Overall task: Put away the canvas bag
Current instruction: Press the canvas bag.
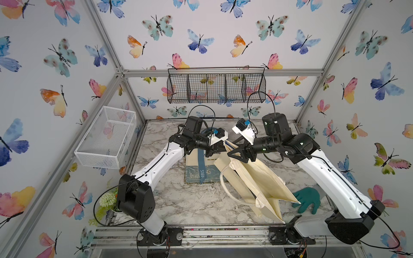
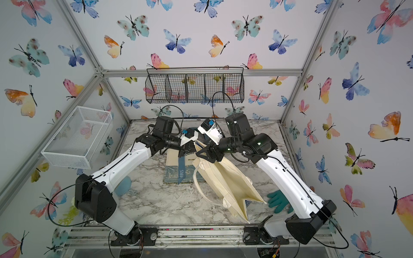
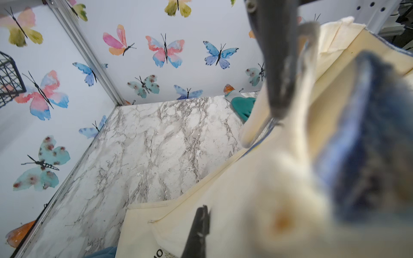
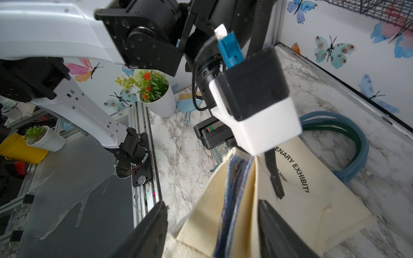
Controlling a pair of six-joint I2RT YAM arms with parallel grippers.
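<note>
at the middle of the counter (image 1: 178,201), the left gripper (image 1: 220,148) is clenched on the top corner of the canvas bag (image 1: 257,178). it lifts that end so the bag hangs slanted, with its low end resting on the marble near the front edge. held this way the rim is offered up, probably so the second arm can take a hold. the right gripper (image 4: 212,204) straddles the rim just beside that pinch, jaws apart with the fabric between them and, by the look of it, not clamped yet.

under the raised end lies a flat printed tote (image 1: 207,172), close enough that it may drag along. a teal glove (image 1: 308,200) lies just beside the bag's low corner, under the right arm. a black wire basket (image 1: 215,98) on the back wall and a white mesh basket (image 1: 98,156) on the left wall seem the likely homes. the two wrists, close together, crowd the way up to either.
</note>
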